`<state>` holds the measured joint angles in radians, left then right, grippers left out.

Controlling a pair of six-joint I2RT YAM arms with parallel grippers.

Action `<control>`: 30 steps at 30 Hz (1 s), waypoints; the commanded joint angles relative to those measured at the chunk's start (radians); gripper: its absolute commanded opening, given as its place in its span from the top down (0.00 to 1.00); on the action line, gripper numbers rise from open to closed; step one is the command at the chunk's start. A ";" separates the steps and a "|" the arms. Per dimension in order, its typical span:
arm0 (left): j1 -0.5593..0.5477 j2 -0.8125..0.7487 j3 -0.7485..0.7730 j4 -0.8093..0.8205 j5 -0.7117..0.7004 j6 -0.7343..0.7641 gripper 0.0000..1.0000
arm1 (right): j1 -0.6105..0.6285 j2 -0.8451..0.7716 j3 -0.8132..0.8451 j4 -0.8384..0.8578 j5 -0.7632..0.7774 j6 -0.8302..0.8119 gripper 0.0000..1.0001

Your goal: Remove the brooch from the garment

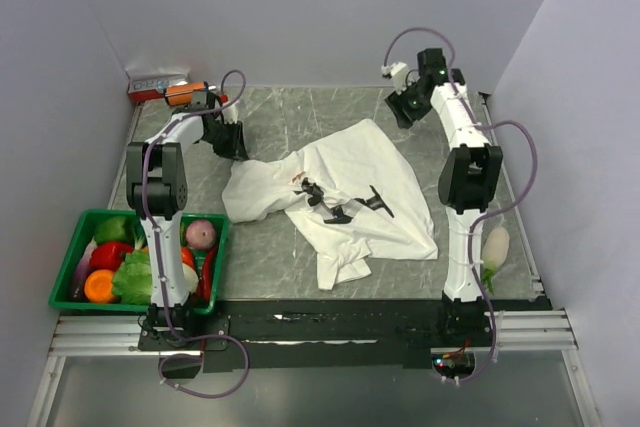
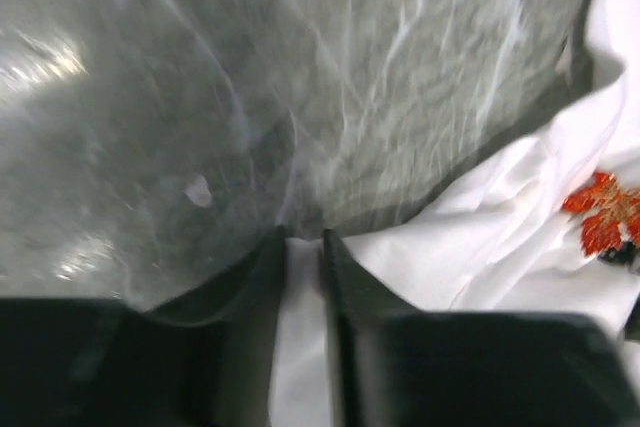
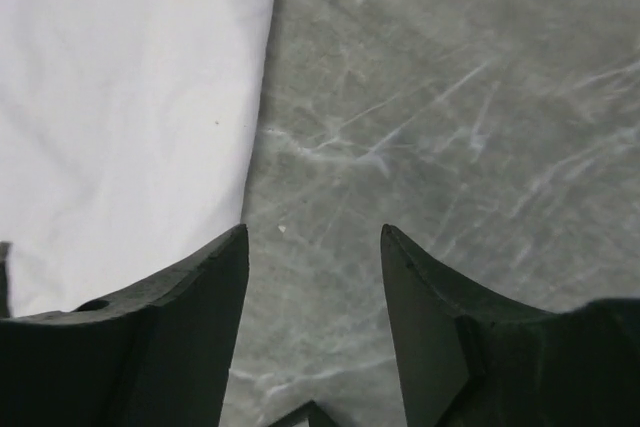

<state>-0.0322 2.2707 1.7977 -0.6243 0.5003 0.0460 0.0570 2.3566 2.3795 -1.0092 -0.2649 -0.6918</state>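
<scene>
Soft, even overhead light fills the top view; shadows beneath the garment (image 1: pixel 385 172) folds are faint and the table (image 1: pixel 300 112) carries a mild sheen. The left wrist view is smeared by motion blur — marble veins streak, two glare patches glow at left, and the brooch (image 2: pixel 600 212) is fuzzy. The right wrist view is sharper — the right pincer (image 3: pixel 314 232) reads near-black, without detail.

The garment (image 1: pixel 372 169), a white short-sleeved T-shirt with black print, lies crumpled and partly folded at the middle of the table (image 1: pixel 270 247). The brooch (image 1: pixel 299 178), tiny, orange-red and lobed, sits on its rumpled left part, beside the print.
</scene>
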 commanded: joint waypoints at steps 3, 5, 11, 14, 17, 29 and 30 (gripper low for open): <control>-0.002 -0.134 -0.098 -0.049 0.052 0.049 0.90 | 0.066 0.020 -0.128 0.259 0.030 0.004 0.31; -0.002 -0.169 -0.144 -0.061 0.050 0.064 0.97 | 0.073 0.056 -0.076 0.264 0.021 0.034 0.31; -0.002 -0.289 -0.259 -0.094 0.073 0.089 0.99 | 0.089 0.116 -0.043 0.317 -0.052 0.092 0.31; -0.002 -0.336 -0.300 -0.118 0.106 0.109 0.99 | 0.105 0.157 -0.017 0.330 -0.022 0.091 0.30; -0.002 -0.378 -0.324 -0.140 0.133 0.121 0.99 | 0.122 0.213 0.044 0.301 -0.016 0.078 0.33; -0.002 -0.484 -0.380 -0.169 0.155 0.169 0.99 | 0.159 0.256 0.017 0.299 0.081 -0.048 0.78; 0.000 -0.484 -0.374 -0.169 0.149 0.175 0.99 | 0.156 0.224 -0.018 0.341 0.085 -0.043 0.93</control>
<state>-0.0319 1.8446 1.4296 -0.7872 0.6319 0.1902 0.2111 2.6030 2.3959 -0.7269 -0.2176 -0.7017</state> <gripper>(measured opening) 0.031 0.273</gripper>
